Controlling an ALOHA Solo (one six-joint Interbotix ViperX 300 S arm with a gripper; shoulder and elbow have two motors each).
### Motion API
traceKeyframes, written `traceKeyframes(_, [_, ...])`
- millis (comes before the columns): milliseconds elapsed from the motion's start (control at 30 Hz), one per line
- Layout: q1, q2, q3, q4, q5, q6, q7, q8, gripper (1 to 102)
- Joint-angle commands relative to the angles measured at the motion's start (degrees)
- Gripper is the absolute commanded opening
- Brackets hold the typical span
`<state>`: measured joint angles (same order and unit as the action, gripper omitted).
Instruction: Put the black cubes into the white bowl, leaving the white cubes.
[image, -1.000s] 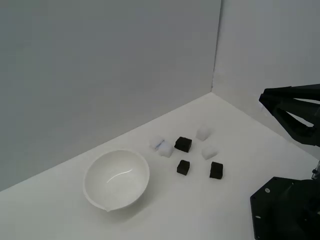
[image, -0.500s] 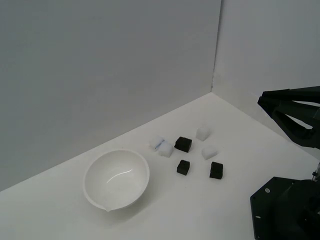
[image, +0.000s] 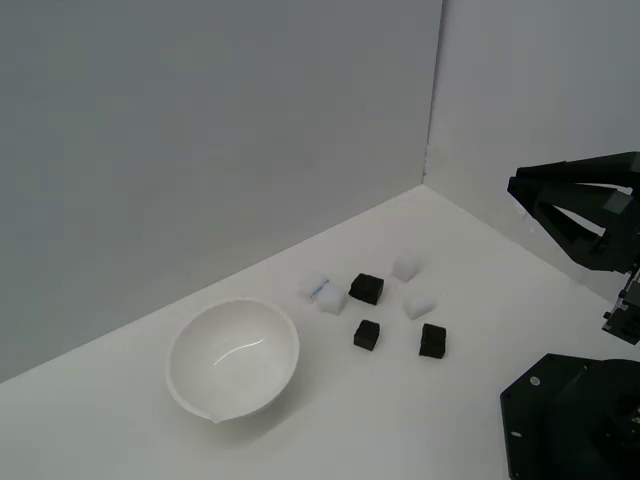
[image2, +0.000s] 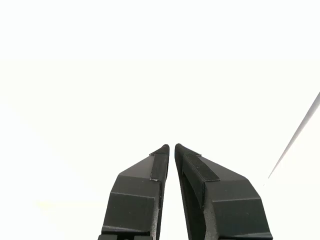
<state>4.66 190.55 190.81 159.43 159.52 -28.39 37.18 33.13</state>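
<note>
Since the earlier frame my gripper (image: 520, 190) has risen at frame right, fingers together, empty; three black cubes (image: 366, 334) remain outside the white bowl (image: 190, 385).

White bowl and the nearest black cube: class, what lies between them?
Nothing: in the exterior view, bare tabletop separates the white bowl from the nearest black cube.

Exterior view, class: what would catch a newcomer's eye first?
The round glossy white bowl stands empty toward the exterior view's left. Beside it, on its right, three small matte black cubes stand out sharply among pale white cubes. The black gripper hangs high at the right edge, its jaws nearly closed.
</note>
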Motion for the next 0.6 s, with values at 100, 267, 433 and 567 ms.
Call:
traceKeyframes(100, [1.4,-5.7,-5.9,-2.5,-2.7,-0.6,0.1,0.2,3])
traceKeyframes(267, [1.4,-9.2,-9.4,-3.5,-3.8,-0.6,0.1,0.1,3])
traceKeyframes(433, [1.4,-13.8,-13.9,-4.9,-5.2,-0.6,0.3,-0.5,3])
traceKeyframes(567, [1.4,-19.1,-19.2,-7.6,-8.1,-0.5,1.5,-0.9,3])
